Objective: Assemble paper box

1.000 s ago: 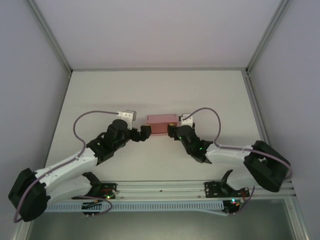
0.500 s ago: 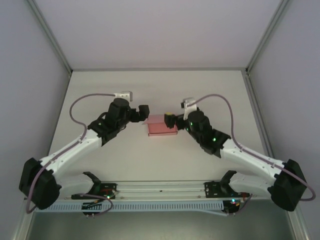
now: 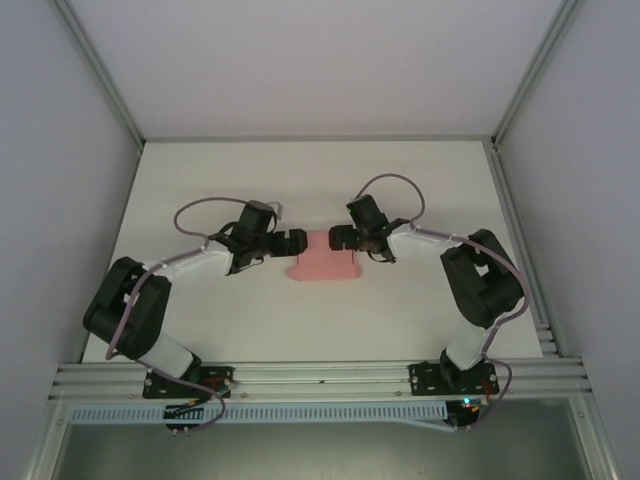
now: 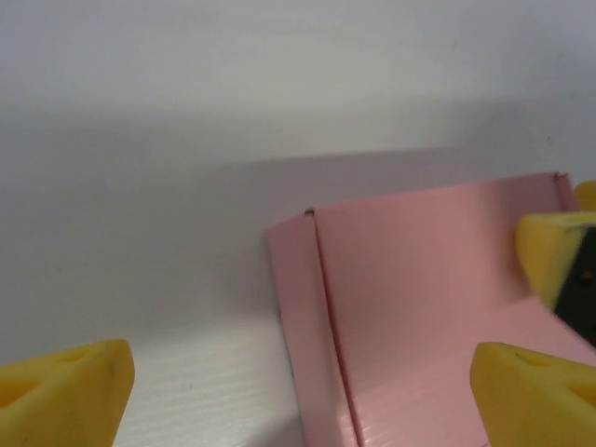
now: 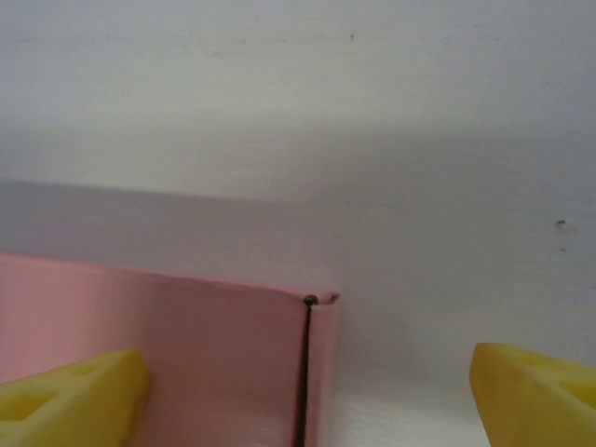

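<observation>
You see the pink thin-card box (image 3: 323, 258) folded up with its lid over it, one far corner just ahead of the spread fingers of the left gripper (image 3: 293, 241), the other before the right gripper (image 3: 338, 238); a crease runs along each short end.

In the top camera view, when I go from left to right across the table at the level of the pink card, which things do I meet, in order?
left arm's elbow → left claw → paper box → right claw → right arm's elbow
</observation>
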Action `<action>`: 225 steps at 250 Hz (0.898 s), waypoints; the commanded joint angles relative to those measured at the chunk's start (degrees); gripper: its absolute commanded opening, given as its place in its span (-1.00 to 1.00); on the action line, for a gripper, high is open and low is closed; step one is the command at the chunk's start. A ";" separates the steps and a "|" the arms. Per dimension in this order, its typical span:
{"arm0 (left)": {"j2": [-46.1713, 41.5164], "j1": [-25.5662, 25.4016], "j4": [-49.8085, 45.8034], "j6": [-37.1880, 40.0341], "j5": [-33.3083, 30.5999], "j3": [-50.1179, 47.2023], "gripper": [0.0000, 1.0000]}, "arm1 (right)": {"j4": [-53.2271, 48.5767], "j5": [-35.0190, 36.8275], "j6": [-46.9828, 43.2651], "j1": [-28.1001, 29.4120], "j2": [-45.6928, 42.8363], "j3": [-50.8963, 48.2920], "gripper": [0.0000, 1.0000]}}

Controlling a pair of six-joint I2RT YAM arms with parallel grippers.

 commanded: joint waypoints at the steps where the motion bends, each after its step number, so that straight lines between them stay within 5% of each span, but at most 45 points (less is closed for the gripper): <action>1: 2.88 0.47 4.41 -1.06 4.66 -1.66 0.74 | 0.93 -3.10 3.15 -0.13 1.38 -4.14 0.75; 98: 8.81 1.72 9.43 -2.05 11.10 -1.55 0.13 | 2.84 -3.25 2.66 -0.06 -0.37 -5.80 0.71; 133: 9.07 2.80 11.51 -2.56 13.48 -2.61 -0.46 | 1.06 -2.48 2.08 -0.05 -2.62 -4.43 0.75; 179: 8.16 5.06 15.03 -4.40 15.37 -5.52 -0.70 | -0.70 -3.69 6.08 -0.51 -7.68 -3.96 0.83; 225: 6.68 7.22 22.01 -8.18 19.09 -10.00 -0.75 | 4.24 -10.44 12.54 -1.79 -13.12 -7.80 0.92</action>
